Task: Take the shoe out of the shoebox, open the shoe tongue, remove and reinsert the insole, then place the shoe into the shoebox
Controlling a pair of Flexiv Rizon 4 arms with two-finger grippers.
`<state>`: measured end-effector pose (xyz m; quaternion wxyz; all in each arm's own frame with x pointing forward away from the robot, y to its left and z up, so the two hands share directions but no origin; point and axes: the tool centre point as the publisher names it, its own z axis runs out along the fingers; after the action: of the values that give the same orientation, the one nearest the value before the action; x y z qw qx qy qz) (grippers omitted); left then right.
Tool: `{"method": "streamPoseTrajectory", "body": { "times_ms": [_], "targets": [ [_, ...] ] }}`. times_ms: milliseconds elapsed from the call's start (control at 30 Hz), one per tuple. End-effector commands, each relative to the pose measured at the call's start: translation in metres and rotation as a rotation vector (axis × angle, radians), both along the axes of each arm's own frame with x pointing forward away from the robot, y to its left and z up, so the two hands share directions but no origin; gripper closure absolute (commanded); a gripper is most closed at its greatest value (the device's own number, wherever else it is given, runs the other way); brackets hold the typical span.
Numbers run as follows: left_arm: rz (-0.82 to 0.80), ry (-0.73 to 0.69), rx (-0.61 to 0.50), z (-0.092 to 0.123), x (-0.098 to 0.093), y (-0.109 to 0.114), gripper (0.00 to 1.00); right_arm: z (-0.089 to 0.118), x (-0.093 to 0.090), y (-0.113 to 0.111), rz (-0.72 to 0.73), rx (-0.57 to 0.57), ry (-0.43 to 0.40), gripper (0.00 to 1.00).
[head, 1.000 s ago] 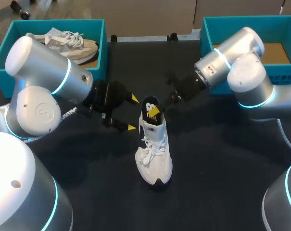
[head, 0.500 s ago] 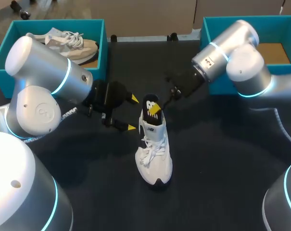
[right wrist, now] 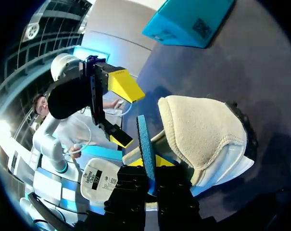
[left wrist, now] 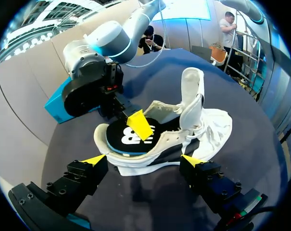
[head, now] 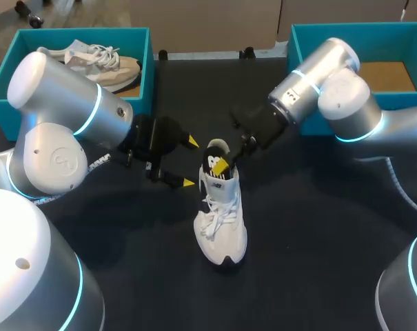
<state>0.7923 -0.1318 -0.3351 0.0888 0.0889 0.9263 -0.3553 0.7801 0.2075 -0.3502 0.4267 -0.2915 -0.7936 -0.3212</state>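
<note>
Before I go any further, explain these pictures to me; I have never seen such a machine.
These are two silver robot arms, each ending in a two-fingered pincer with yellow tips. One picture looks down from overhead; the two round ones come from cameras on each wrist. On the black table stands a white lace-up sports shoe. Behind it sit two teal shoeboxes; the left one holds a beige sports shoe. The right pincer grips the dark blue-edged insole, sticking out of the shoe. The left pincer is open beside the heel.

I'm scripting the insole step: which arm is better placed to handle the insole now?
Right. The right gripper is shut on the insole at the heel opening of the shoe. The left gripper stands open beside it, holding nothing.
</note>
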Motion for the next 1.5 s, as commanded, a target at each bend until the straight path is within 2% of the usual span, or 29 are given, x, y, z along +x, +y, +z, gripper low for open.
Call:
{"method": "streamPoseTrajectory", "body": {
  "times_ms": [33,133,233,300,600,833,1133,1333,1400,1500],
  "targets": [
    [0.002,0.000,0.006,0.000,-0.001,-0.001,0.00,-0.005,-0.005,0.003,-0.009,-0.003,0.001,1.00],
    [0.002,0.000,0.006,0.000,-0.001,-0.001,0.00,-0.006,-0.006,0.003,-0.012,-0.007,0.001,0.98],
    [0.002,0.000,0.006,0.000,-0.001,-0.001,0.00,-0.005,-0.006,0.003,-0.017,-0.016,-0.009,0.81],
    [0.002,0.000,0.006,0.000,-0.001,-0.001,0.00,-0.003,-0.005,0.003,-0.025,-0.017,-0.023,0.73],
    [0.002,0.000,0.006,0.000,-0.001,-0.001,0.00,0.005,-0.005,0.002,-0.050,-0.027,-0.065,0.68],
    [0.002,0.000,0.006,0.000,-0.001,-0.001,0.00,0.013,-0.004,0.002,-0.068,-0.035,-0.109,0.53],
    [0.002,0.000,0.006,0.000,-0.001,-0.001,0.00,0.023,0.001,0.002,-0.083,-0.042,-0.170,0.48],
    [0.002,0.000,0.006,0.000,-0.001,-0.001,0.00,0.025,0.004,0.003,-0.080,-0.039,-0.185,0.38],
    [0.002,0.000,0.006,0.000,-0.001,-0.001,0.00,0.025,0.004,0.002,-0.078,-0.038,-0.185,0.40],
    [0.002,0.000,0.006,0.000,-0.001,-0.001,0.00,0.022,0.003,-0.001,-0.075,-0.041,-0.171,0.47]
  ]
}}
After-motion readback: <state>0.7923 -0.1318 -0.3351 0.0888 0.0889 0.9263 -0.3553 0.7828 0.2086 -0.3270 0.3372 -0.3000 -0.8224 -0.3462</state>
